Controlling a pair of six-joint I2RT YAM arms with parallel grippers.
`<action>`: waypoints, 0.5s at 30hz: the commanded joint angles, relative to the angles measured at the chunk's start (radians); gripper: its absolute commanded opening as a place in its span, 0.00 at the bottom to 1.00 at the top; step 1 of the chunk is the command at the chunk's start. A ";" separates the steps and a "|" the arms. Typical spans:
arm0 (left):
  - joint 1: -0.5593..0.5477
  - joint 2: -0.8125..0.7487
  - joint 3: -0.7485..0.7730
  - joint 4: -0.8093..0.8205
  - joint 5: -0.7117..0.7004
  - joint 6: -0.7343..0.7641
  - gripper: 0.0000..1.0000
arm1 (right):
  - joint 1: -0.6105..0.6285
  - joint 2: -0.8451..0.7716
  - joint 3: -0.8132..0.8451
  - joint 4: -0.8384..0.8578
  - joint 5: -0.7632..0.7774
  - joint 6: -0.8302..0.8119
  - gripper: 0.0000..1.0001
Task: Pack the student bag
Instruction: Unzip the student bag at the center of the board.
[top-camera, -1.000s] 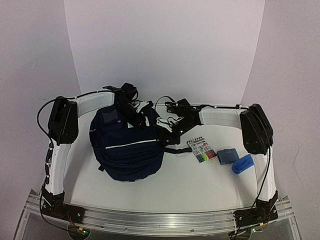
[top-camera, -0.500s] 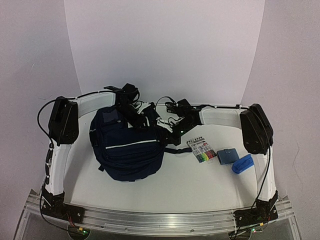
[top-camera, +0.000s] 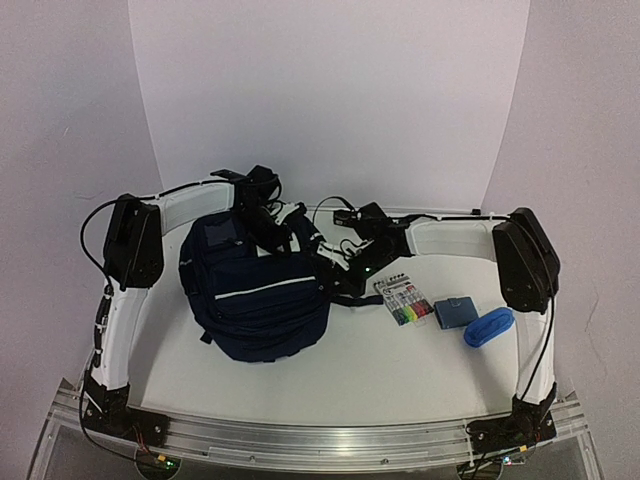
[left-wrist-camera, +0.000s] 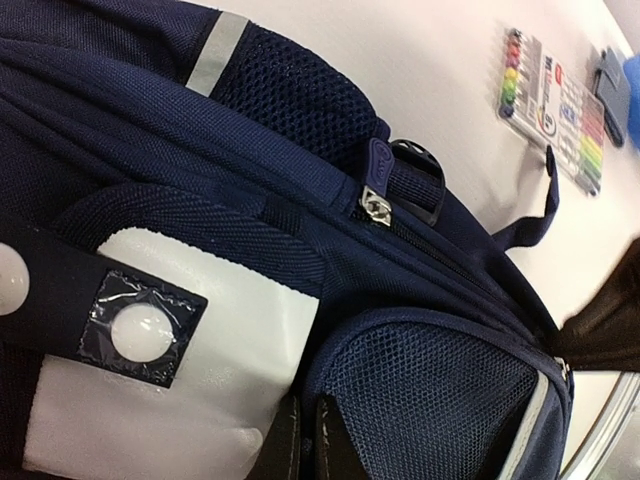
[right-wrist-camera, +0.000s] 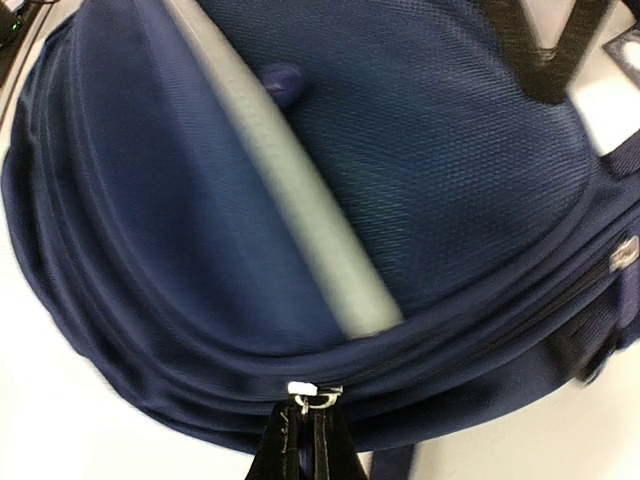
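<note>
white arms bent inward, end effectors closed at student bag

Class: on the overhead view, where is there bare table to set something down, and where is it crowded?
Free: the near strip of table between student bag, marker pack and front rail. Crowded: behind the bag, where left arm and right arm meet.

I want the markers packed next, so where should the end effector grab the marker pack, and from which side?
Probably from straight above, pinching the marker pack across its narrow width near mid-length. It lies flat on the table, so its thin sides offer little. Both long edges look free, while the small blue pouch sits close on its right.
</note>
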 joint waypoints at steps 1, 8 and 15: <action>0.055 0.057 0.073 -0.019 -0.204 -0.140 0.00 | 0.038 -0.136 -0.110 -0.042 0.022 0.082 0.00; 0.063 0.101 0.125 -0.028 -0.218 -0.276 0.00 | 0.117 -0.177 -0.183 0.135 0.071 0.369 0.00; 0.065 0.133 0.170 -0.042 -0.238 -0.360 0.00 | 0.189 -0.151 -0.189 0.271 0.131 0.630 0.00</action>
